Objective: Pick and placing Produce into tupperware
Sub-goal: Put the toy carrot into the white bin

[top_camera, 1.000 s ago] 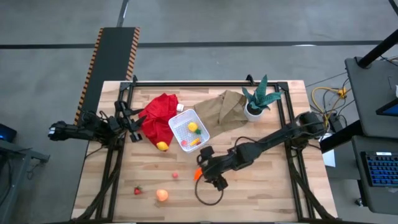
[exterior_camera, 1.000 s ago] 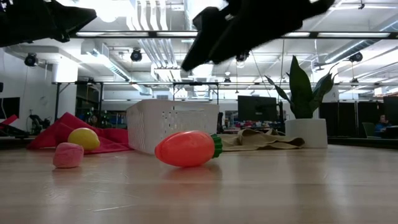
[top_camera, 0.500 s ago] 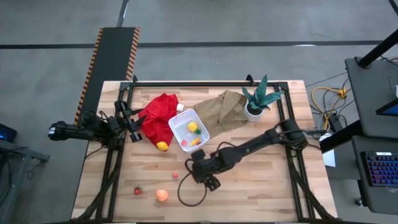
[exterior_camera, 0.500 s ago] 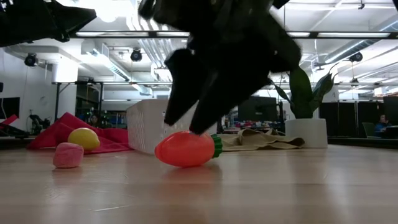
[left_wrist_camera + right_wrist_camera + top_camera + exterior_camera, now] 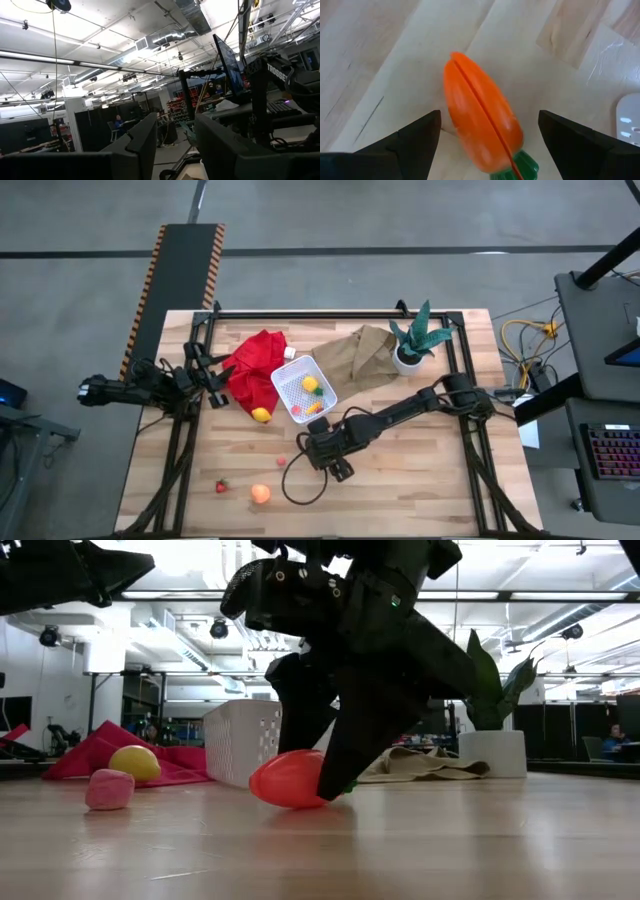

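Carrot (image 5: 482,117) lies on the table (image 5: 420,490), just in front of the tupperware (image 5: 303,391), and your right gripper (image 5: 487,135) is down over it, fingers spread to either side, nothing gripped yet. You're at the grasp step: close on the carrot, then lift toward the tupperware. Your left gripper (image 5: 172,140) waits over the table's left side, fingers apart and empty.

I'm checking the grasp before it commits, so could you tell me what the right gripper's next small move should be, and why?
Probably close the fingers. The right gripper is open, with a finger on each side of the carrot, which lies on the table between them. In the low view the fingers reach down to the tabletop beside the carrot, so no further descent seems needed.
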Tool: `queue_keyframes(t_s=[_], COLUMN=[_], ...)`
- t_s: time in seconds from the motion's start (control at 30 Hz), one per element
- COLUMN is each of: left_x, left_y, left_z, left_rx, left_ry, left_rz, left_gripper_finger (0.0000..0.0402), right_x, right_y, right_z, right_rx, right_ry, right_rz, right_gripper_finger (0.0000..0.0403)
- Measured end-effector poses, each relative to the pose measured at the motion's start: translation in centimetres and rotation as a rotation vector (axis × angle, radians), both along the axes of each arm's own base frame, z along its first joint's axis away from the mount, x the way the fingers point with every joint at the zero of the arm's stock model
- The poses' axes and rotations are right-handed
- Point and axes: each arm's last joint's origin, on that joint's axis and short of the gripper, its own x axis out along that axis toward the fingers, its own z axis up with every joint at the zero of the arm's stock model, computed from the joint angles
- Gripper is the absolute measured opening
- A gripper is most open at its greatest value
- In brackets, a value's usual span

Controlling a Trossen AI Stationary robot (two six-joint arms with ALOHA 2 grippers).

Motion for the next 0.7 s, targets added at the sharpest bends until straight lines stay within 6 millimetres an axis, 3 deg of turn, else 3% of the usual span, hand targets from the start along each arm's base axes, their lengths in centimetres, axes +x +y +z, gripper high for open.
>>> queue_keyframes(t_s=[0.47, 0.7], left_x=[-0.01, -0.02], left_y=[0.00, 0.01], left_z=[0.04, 0.07], left_rx=[0.001, 0.001], left_ry=[-0.002, -0.003], left_rz=[0.000, 0.001], left_gripper_finger=[0.0118, 0.0118], right_x=[0.16, 0.02], right_y=[-0.31, -0.59], right_z=[-0.57, -0.87], right_rx=[0.054, 0.054], right_ry=[-0.024, -0.012], right_rz=[0.005, -0.006], right_gripper_finger=[0.0323, 0.0263])
